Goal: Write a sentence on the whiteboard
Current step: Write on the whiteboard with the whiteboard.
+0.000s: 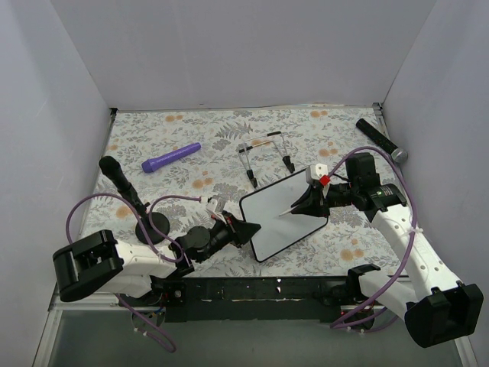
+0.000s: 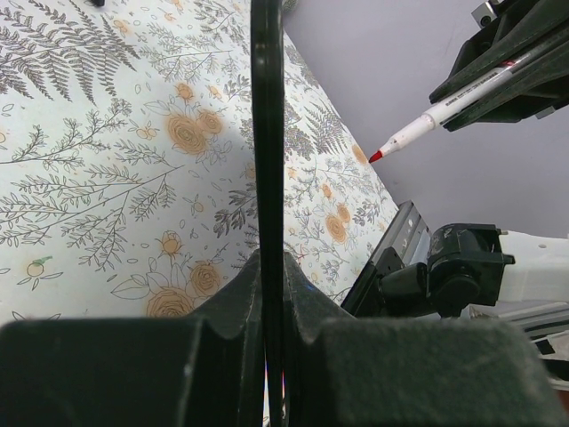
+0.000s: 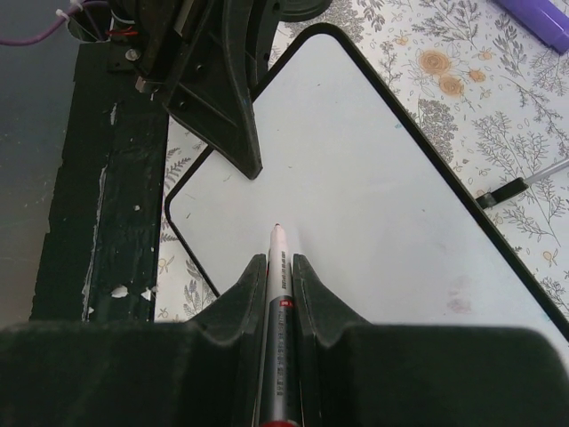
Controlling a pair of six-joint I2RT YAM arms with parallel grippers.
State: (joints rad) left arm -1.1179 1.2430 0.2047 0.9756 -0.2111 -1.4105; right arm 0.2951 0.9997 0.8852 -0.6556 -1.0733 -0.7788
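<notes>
The small white rectangular whiteboard with a thin black rim (image 1: 286,218) is front-centre over the floral-print surface (image 1: 191,130), between my arms, its face bare of writing. My left pincer (image 1: 246,229) is clamped tight on its near-left rim. My right pincer (image 1: 308,203) is closed around a slim white marker pen with a red tip (image 3: 278,267), aimed at the board face.

Risk: with a single rim grip, pen pressure could pivot or slide the board and smear strokes. Too little reach would leave gaps.

The right wrist view cannot show tip contact. The left wrist view, edge-on, shows the tip standing apart from the board.
</notes>
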